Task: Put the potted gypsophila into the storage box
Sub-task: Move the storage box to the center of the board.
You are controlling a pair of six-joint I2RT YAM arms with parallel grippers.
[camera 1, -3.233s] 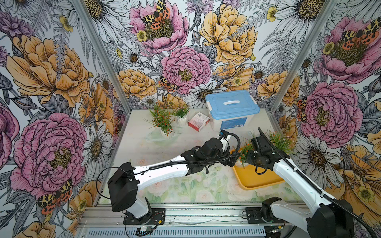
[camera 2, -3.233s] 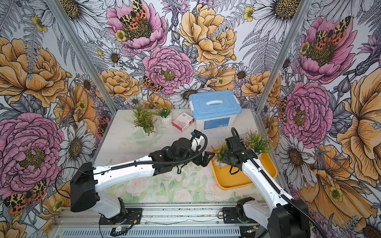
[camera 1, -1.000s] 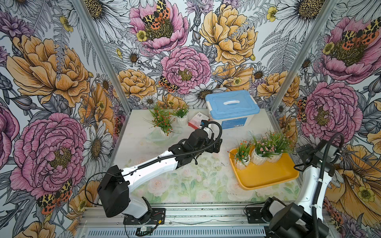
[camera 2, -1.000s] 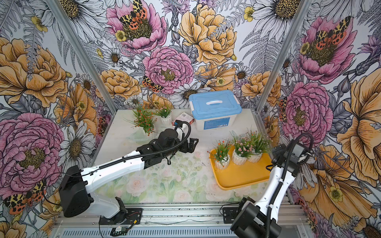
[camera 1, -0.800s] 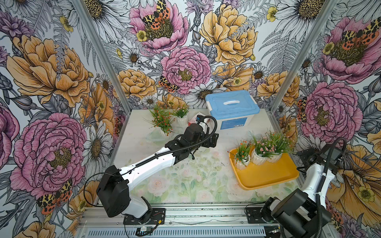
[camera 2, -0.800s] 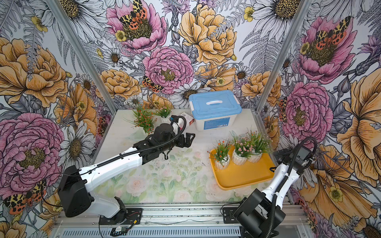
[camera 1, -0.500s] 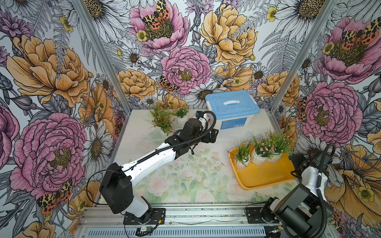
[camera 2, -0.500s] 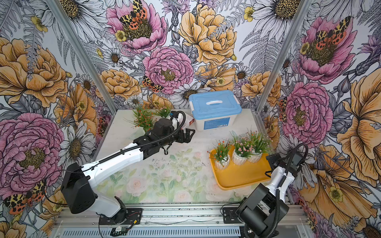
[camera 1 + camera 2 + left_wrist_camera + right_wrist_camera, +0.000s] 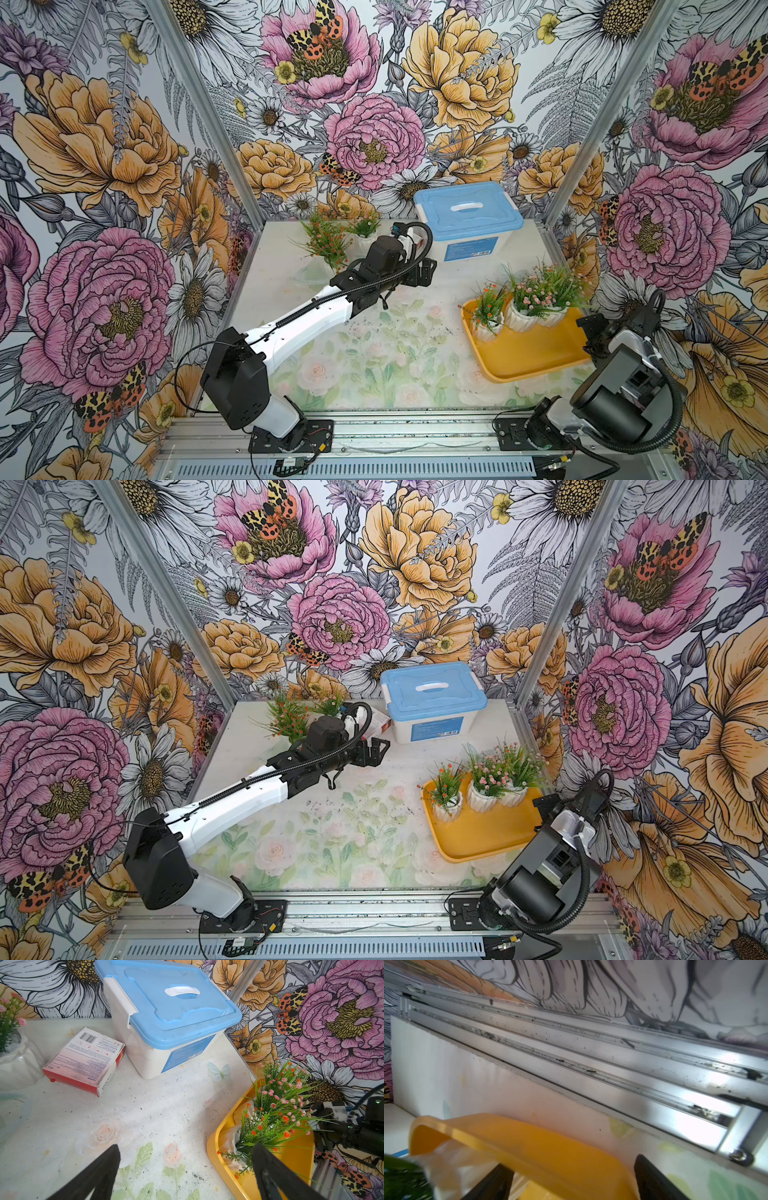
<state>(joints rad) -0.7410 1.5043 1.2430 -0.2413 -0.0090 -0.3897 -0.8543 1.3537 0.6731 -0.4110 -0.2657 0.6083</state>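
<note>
now | potted gypsophila [image 9: 518,319] upright | storage box [image 9: 536,353] long axis crosswise

Bright, even light; right wrist view blurred, rail [image 9: 702,1105] glaring.

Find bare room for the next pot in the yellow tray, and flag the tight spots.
Free: near half of the storage box, between the three potted gypsophila and its near rim; also the table middle, between left arm and box. Crowded: the box's far row, and the back corner around the two loose pots.
</note>
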